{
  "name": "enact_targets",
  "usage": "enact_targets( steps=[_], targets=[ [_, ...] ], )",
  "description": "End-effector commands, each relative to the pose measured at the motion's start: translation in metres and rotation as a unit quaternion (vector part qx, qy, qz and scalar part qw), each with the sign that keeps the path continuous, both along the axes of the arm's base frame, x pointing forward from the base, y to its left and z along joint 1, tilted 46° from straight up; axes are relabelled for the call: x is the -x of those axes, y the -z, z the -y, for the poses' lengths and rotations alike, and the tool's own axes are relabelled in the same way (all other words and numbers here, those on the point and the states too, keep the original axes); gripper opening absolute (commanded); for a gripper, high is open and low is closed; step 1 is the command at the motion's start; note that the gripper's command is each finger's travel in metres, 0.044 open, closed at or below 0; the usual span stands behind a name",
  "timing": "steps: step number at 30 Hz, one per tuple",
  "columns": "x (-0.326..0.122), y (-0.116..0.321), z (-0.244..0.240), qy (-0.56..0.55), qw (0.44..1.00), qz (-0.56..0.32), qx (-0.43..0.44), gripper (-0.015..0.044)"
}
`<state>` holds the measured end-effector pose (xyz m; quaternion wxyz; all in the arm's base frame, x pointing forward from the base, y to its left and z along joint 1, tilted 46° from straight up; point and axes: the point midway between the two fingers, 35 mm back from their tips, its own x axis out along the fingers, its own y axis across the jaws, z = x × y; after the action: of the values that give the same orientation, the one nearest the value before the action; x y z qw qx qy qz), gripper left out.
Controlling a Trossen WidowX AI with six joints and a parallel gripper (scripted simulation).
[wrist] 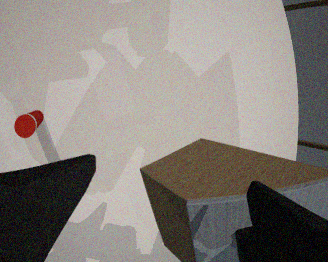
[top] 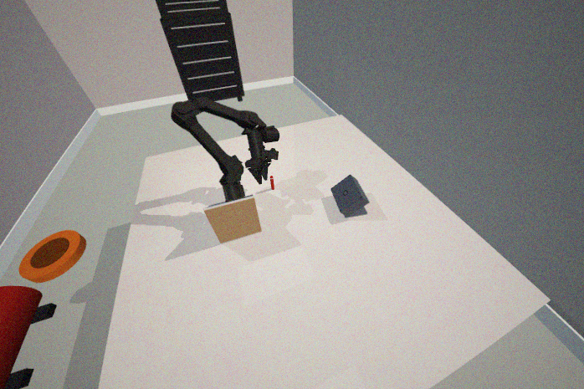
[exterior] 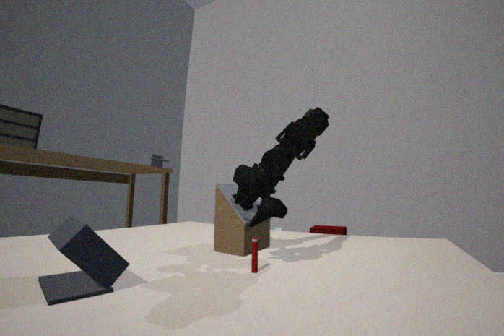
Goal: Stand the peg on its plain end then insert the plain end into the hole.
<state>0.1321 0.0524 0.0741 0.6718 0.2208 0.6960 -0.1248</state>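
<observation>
Peg (top: pixel 272 182) (exterior: pixel 254 255) (wrist: pixel 26 126) standing, regrasp step; my gripper (top: pixel 263 181) (exterior: pixel 250 217) (wrist: pixel 173 178)'s wide open, empty, so I should align over it, then close.
</observation>
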Motion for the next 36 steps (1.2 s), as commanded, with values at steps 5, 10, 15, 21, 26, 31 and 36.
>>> enact_targets(
  steps=[5, 10, 15, 21, 26, 31, 36],
  targets=[
    [-0.014, -0.007, -0.015, -0.023, 0.992, -0.004, -0.125, 0.044],
    [-0.025, -0.015, -0.021, -0.032, 0.979, 0.015, -0.2, 0.044],
    [-0.038, -0.025, -0.023, -0.037, 0.96, 0.051, -0.271, 0.044],
    [-0.049, -0.034, -0.022, -0.039, 0.944, 0.084, -0.317, 0.044],
    [-0.049, -0.034, -0.022, -0.039, 0.944, 0.084, -0.317, 0.044],
    [-0.049, -0.033, -0.023, -0.037, 0.944, 0.083, -0.317, 0.044],
    [-0.051, -0.025, -0.031, -0.017, 0.945, 0.073, -0.319, 0.044]
  ],
)
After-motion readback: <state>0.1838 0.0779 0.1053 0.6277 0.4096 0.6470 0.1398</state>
